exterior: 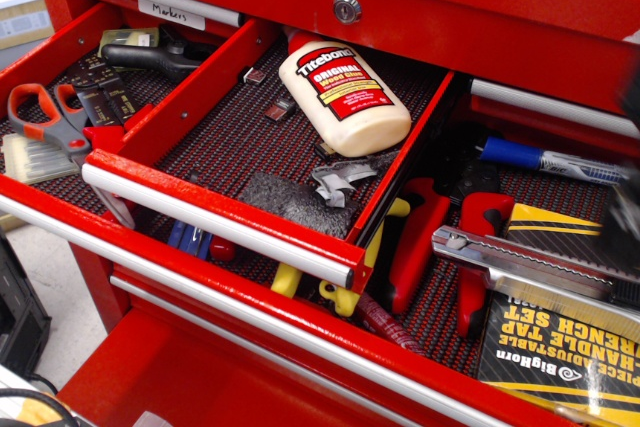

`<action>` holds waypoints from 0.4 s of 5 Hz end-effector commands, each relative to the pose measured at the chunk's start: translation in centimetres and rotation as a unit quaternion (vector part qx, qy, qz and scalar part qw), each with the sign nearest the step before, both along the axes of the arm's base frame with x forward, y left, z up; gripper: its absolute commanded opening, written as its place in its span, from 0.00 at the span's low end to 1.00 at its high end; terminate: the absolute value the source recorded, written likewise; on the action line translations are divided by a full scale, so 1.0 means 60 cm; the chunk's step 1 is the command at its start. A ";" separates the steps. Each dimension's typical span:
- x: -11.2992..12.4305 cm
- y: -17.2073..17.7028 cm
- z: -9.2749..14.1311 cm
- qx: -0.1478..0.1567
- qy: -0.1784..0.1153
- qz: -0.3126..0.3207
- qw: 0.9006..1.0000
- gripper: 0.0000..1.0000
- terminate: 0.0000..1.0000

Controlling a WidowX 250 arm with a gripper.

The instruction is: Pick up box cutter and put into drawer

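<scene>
Right now gripper (628, 202) only a dark blur at right frame edge; whether fingers are spread or closed cannot be told. Box cutter (525, 265) lies just left of and below blur, flat across yellow-black wrench set box (560, 342), beside red-handled pliers (440, 242). Drawer (225, 212) stands open well left, holding glue bottle (343, 97).

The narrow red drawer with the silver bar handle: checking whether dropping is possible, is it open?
Open: the narrow red drawer is pulled out, its mesh liner exposed.
</scene>
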State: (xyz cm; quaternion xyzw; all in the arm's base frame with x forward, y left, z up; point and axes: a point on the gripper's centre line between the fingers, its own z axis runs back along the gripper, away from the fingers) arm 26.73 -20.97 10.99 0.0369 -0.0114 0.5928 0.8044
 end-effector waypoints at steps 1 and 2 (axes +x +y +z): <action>0.008 0.023 -0.013 -0.014 -0.042 0.043 0.998 1.00 0.00; 0.013 0.025 -0.021 -0.022 -0.044 0.045 0.998 1.00 0.00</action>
